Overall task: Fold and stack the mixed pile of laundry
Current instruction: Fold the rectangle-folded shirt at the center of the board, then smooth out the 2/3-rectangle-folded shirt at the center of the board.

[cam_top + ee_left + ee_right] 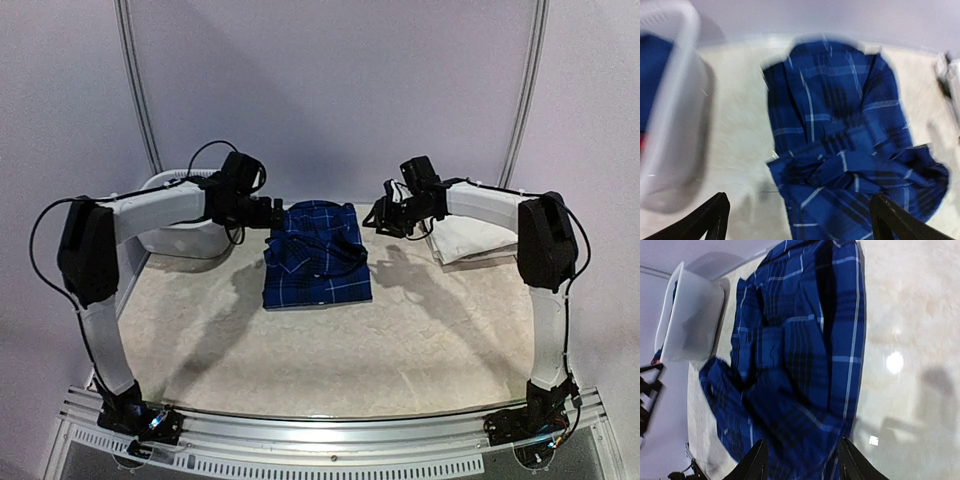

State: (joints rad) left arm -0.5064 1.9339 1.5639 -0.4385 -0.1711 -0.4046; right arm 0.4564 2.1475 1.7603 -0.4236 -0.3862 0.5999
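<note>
Spread wide at the left gripper (799,199), with nothing between the fingers; parted more narrowly at the right gripper (802,442), with no cloth seen pinched. Hovering one at each far corner of the navy plaid shirt (315,265), close beside it, touching or not impossible to tell. Lying in the middle of the table (400,340) in a rough rectangle: folded, but rumpled, with a bunched sleeve across the middle. Over to the right, folded and set down apart from the shirt, the white trousers (465,240). Over to the left, inside the white basket (180,240), a solid blue piece (652,65), apparently not yet folded. Probably about midway: two garments folded, none stacked, basket not emptied. Likely next: tidying the shirt or moving it onto the trousers.
</note>
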